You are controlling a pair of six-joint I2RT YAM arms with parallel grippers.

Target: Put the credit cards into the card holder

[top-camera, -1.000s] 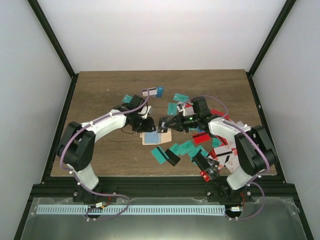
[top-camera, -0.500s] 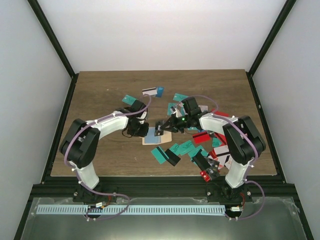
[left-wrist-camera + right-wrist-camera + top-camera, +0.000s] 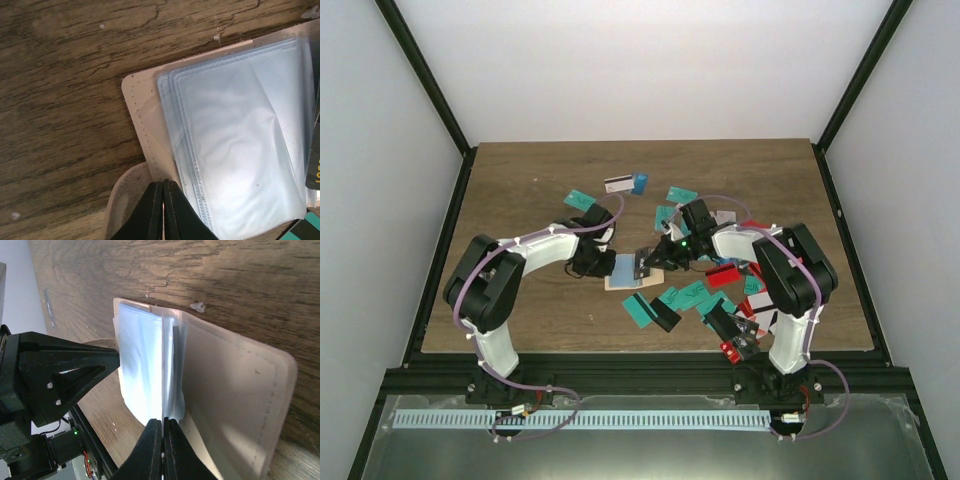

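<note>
The tan card holder [image 3: 618, 281] lies open mid-table, its clear plastic sleeves [image 3: 240, 140] fanned up. My left gripper [image 3: 606, 263] is shut, its tips [image 3: 164, 184] pinching the holder's stitched left cover [image 3: 145, 115] beside the snap tab. My right gripper [image 3: 653, 259] is shut on a dark credit card [image 3: 642, 262]. That card stands on edge as a thin line [image 3: 163, 365] among the sleeves [image 3: 140, 365], above the holder's right cover [image 3: 235, 390]. Its dark face with yellow print shows at the frame edge [image 3: 314, 170].
Loose credit cards lie around: teal and black ones [image 3: 645, 310] just in front of the holder, red, white and teal ones [image 3: 760, 300] piled by the right arm's base, a few [image 3: 620, 184] further back. Bare wood [image 3: 520, 200] lies to the left.
The left gripper has closed and shifted onto the holder's left edge. The right gripper has carried the dark card down, into the sleeves.
</note>
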